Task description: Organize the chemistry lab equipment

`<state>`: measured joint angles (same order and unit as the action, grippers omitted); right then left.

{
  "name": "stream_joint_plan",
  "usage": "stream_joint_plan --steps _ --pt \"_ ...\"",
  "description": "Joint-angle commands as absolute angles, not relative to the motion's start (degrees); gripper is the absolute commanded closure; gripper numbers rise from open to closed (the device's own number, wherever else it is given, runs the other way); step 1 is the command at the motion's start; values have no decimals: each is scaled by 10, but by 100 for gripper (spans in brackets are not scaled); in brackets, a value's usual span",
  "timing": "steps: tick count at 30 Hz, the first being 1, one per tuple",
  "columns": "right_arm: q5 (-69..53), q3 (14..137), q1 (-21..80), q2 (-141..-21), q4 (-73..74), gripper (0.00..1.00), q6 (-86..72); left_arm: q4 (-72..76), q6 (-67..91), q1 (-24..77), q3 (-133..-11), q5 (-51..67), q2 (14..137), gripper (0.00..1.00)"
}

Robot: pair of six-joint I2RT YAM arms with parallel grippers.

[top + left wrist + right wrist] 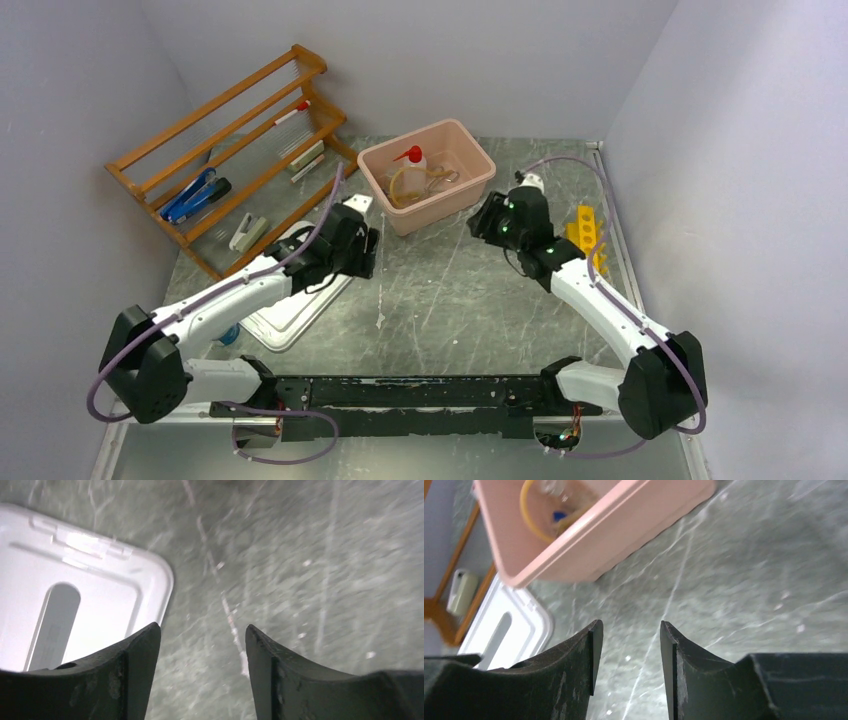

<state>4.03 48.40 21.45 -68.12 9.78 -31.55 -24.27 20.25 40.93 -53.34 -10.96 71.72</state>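
Note:
The white red-capped squeeze bottle (413, 163), tan rubber tubing (398, 188) and metal tongs (442, 180) lie inside the pink tub (470, 195). The yellow tube rack (587, 232) lies at the right, behind my right arm. A blue-framed item (195, 196) and clear tubes (298, 150) rest on the orange shelf rack (230, 105). My left gripper (369, 252) (202, 630) is open and empty over bare table beside the white lid (75, 595). My right gripper (484, 222) (629, 625) is open and empty, just right of the tub (614, 530). The tubing (530, 522) shows in the right wrist view.
The white lid (290, 312) lies flat under my left forearm. A small white item (245, 232) sits on the rack's lowest shelf. Something blue (229, 335) peeks out beside my left arm. Grey walls close in the left, back and right sides.

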Motion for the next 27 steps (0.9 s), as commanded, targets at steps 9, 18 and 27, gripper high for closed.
stream_joint_plan --steps 9,18,27 --pt "66 453 327 -660 116 52 -419 -253 182 313 -513 -105 847 35" --pt "170 479 327 -594 170 52 -361 -276 186 296 -536 -63 947 36" --pt "173 467 325 -576 170 51 -370 -246 217 305 -515 37 942 63"
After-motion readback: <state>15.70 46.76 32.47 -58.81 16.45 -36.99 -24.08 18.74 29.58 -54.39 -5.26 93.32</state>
